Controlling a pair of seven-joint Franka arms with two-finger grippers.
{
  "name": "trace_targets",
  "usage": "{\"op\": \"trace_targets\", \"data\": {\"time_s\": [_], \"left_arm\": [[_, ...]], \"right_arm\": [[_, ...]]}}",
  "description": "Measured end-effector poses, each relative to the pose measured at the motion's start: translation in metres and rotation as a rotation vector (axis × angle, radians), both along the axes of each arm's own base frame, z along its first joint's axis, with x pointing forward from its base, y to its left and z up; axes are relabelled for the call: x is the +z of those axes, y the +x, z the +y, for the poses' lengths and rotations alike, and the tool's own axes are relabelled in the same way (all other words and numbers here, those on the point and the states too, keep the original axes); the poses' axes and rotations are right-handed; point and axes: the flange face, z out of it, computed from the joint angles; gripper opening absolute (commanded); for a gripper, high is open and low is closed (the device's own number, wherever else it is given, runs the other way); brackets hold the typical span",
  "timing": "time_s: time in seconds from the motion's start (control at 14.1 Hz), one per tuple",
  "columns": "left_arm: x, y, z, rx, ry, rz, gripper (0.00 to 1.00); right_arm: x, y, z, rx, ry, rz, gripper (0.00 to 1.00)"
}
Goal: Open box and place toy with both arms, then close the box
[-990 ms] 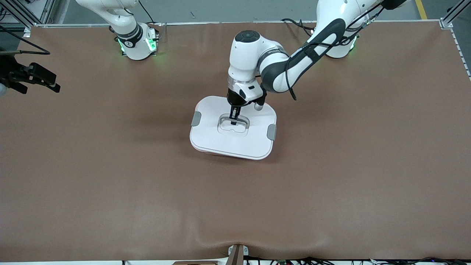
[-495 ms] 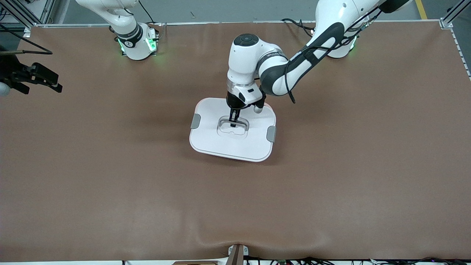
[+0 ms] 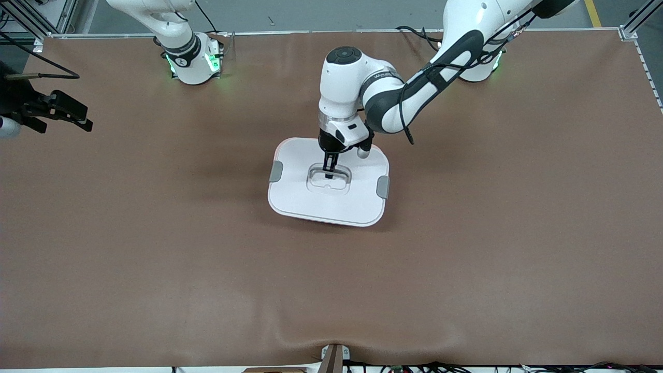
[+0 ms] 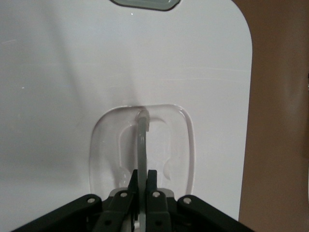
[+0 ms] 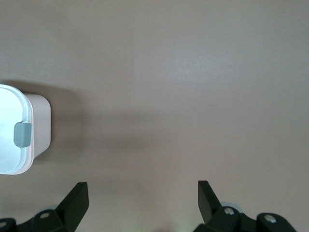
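White, grey and black over an even brown table

The table point(image 3: 155, 233) is a flat, unpatterned reddish brown, looking duller grey-brown in the right wrist view. The box point(image 3: 362, 202) shows a plain white lid point(image 3: 331, 204) with a clear, colourless handle point(image 3: 328, 178) recessed in its middle and two grey side clips point(image 3: 276, 171), and a thin pink edge shows along the lid's rim; its side wall looks pale pinkish-white in the right wrist view. The left arm point(image 3: 393, 93) is glossy white with black joint bands, and the left gripper point(image 3: 328, 171) is black. The right gripper point(image 3: 62, 111) is black too. The right arm's base point(image 3: 194, 62) is white with a black band and glows green.
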Motion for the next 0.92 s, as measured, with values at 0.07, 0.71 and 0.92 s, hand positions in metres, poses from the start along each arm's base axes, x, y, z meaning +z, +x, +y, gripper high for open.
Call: {"op": "trace_targets", "data": {"time_s": [0.07,0.71,0.92], "left_arm": [[-0.0001,-0.0013,-0.001,-0.002,0.001,0.0,0.0],[0.0005,-0.0048,-0.0041,0.009,0.022,0.002,0.0],[0.001,-0.0048,-0.0046,0.01,0.021,0.001,0.0]], "right_arm": [[0.0,0.0,0.0,0.0,0.0,0.0,1.0],[0.001,0.0002,-0.0003,-0.006,0.0,-0.003,1.0],[0.0023,0.0002,-0.0006,-0.007,0.0,-0.006,1.0]]}}
